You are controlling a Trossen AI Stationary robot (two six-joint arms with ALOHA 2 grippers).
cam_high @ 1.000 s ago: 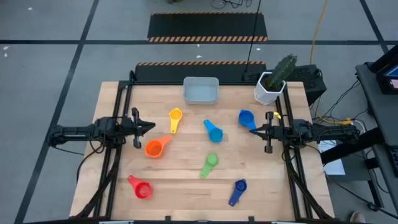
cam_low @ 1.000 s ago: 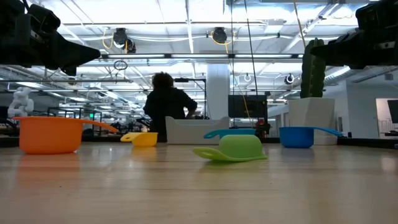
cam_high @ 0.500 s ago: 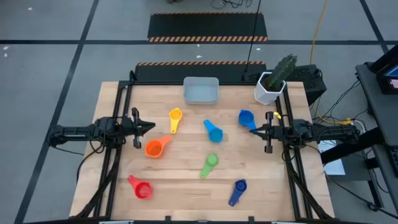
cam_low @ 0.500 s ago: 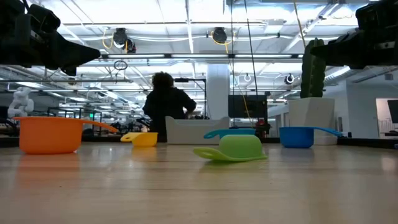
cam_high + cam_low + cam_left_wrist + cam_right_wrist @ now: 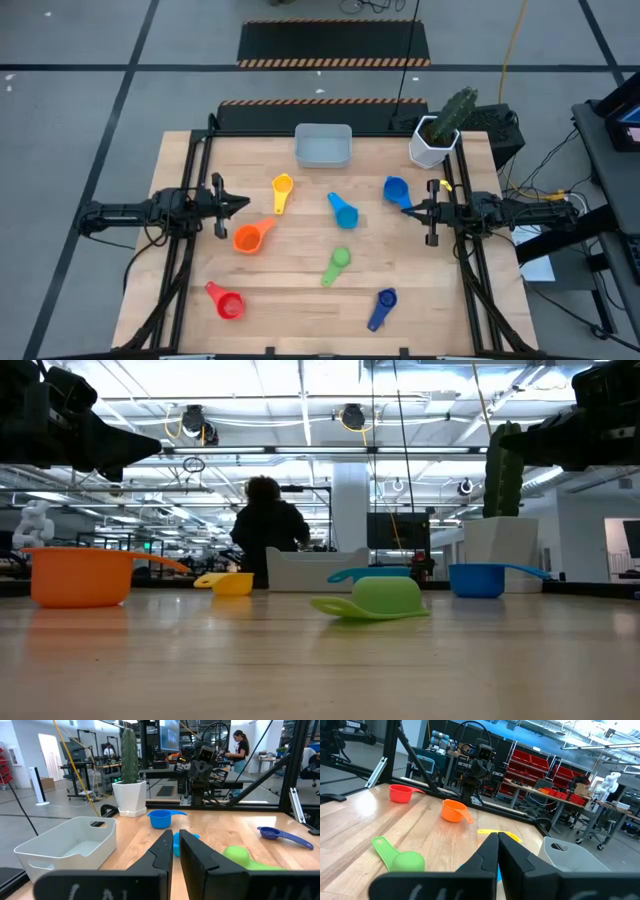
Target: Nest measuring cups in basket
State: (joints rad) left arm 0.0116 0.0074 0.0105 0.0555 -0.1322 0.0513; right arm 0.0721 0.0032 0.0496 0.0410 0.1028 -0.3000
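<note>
1. Wooden table (image 5: pixel 300 300), high view: grey-blue basket (image 5: pixel 323 146) at the far edge, holding no cups. Yellow cup (image 5: pixel 282 187) lies near the basket, toward the left arm; orange cup (image 5: pixel 247 238) farther from the basket on that side; red cup (image 5: pixel 227 302) farthest, at the near left corner. Light blue cup (image 5: pixel 343 210) sits just in front of the basket; blue cup (image 5: pixel 396 189) beside it toward the right arm; green cup (image 5: pixel 339 261) upside down, well in front of the basket; dark blue cup (image 5: pixel 384 303) near the front edge. White pot with cactus (image 5: pixel 436 140) stands right of the basket. Only seven cups count here.
2. Same view: left gripper (image 5: pixel 243 203) hangs left of the basket, beside the orange cup, holding nothing; right gripper (image 5: pixel 405 210) hangs by the blue cup, also empty.
3. Low view: a person (image 5: pixel 266 530) stands beyond the basket.
4. Left wrist view: fingers (image 5: pixel 162 852) nearly together, a narrow gap between, empty.
5. Right wrist view: fingers (image 5: pixel 487 855) pressed together, empty.
</note>
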